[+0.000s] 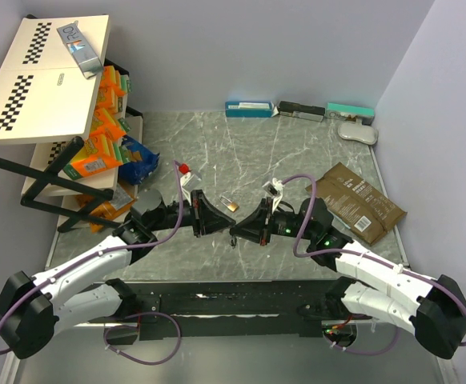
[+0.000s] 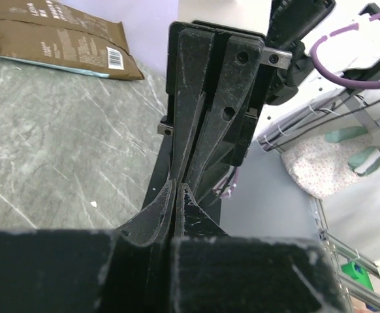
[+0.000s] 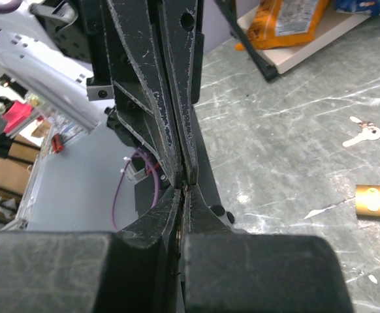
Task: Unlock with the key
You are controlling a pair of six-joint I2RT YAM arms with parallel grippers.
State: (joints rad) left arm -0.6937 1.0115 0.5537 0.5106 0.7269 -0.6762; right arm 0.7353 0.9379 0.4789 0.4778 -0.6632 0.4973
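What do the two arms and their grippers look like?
The left arm and right arm have white links and black joints. A purple cable loops along each. The left gripper and right gripper are black, with long, tapering, scuffed fingers. Small green lights glow on the right arm.

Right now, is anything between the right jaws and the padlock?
Nothing visible. The padlock lies on the table beside the right gripper, the key just beyond it. The left gripper meets the right one tip to tip, straight ahead, not on that side.
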